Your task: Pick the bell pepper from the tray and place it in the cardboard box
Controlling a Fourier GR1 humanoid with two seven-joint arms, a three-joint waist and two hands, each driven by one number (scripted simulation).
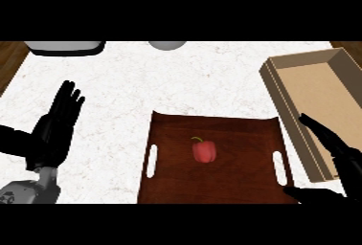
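Pepper time: the red bell pepper [203, 151] lies mid-tray [176, 134], left of the right hand [339, 153], whose fingers are spread wide. Left hand [60, 124] rests open over the desk [141, 81]. Likely light, smooth, slippery; grab round its body. Cardboard box [311, 91] waits beyond.

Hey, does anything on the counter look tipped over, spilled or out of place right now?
Nothing stands out. The bell pepper lies on its side near the middle of the tray, and the cardboard box sits open to the tray's right, at a slight angle. Nothing looks spilled.
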